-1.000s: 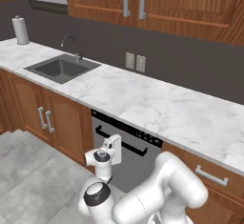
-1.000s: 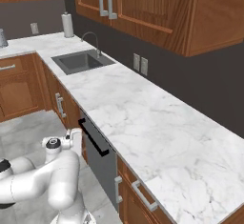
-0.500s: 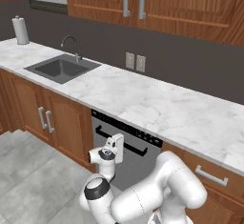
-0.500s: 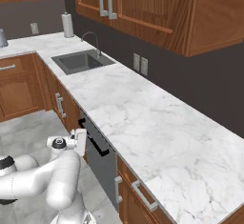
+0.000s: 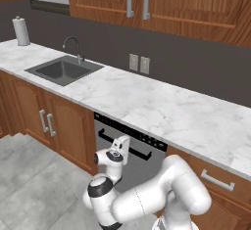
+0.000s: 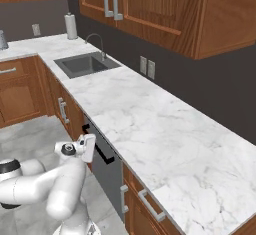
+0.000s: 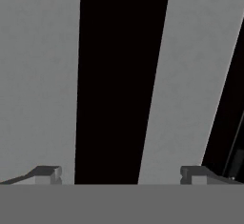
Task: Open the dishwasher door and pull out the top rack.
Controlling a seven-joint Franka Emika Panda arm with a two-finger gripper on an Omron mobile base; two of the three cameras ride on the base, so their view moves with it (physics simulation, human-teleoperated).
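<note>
In the hand view the gripper [image 7: 121, 173] faced the dishwasher door [image 7: 38, 75] closely, its fingers [image 7: 46, 173] spread wide apart with the black bar handle between them. From left to right lay grey panel beyond the left finger, the black bar handle [image 7: 121, 75] running up between the two fingers, more grey panel, then the black control strip [image 7: 231, 123] past the right finger. The door stood shut under the marble counter [image 5: 162, 109].

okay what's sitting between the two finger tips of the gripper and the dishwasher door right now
The black bar handle: in the hand view the open gripper straddles it, with bare grey dishwasher door on either side.
</note>
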